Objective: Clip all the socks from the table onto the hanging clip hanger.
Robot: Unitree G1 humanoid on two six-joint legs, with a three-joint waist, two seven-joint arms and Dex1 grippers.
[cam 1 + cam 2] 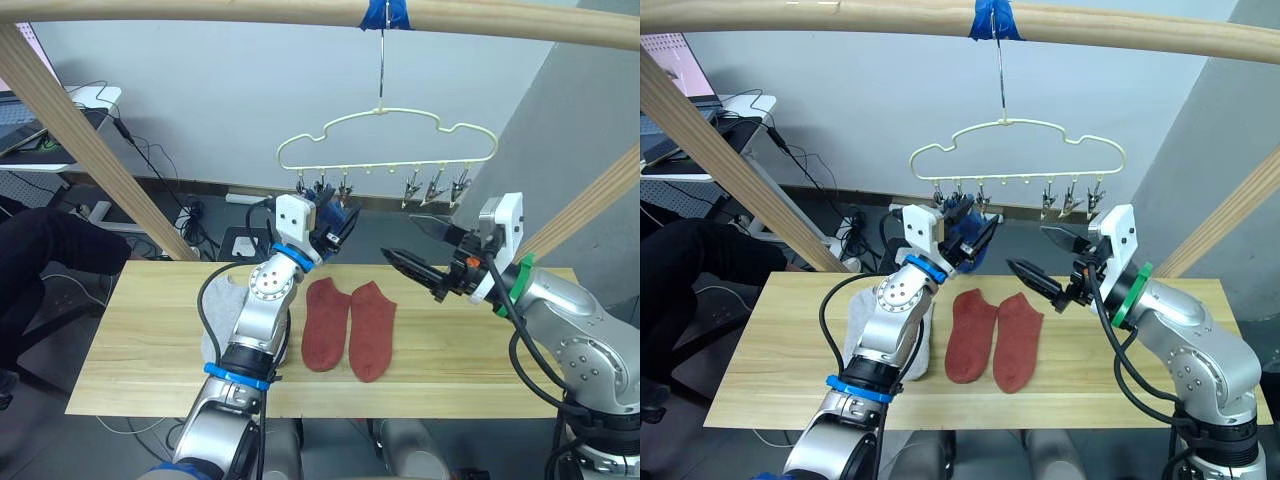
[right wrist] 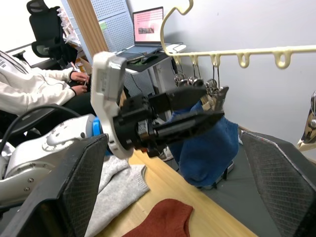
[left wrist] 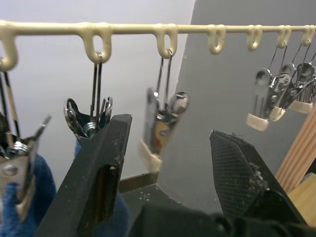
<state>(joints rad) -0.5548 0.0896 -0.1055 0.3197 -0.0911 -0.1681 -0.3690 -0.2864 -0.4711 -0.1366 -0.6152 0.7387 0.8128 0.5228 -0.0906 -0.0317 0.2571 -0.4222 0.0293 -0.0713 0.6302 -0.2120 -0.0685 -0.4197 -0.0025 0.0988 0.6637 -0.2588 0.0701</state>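
Observation:
The cream clip hanger hangs by its hook from the top pole, with silver clips along its bottom bar. Blue sock fabric hangs from the clips at its left end. My left gripper is raised there, open, its fingers either side of an empty clip without touching it. Two rust red socks lie flat side by side at the middle of the table. A light grey sock lies under my left arm. My right gripper hovers wide open above the table, right of the red socks.
Round wooden frame poles run across the top and slant down at both sides. A seated person works at a desk with a laptop beyond the table's left end. Cables lie on the floor behind.

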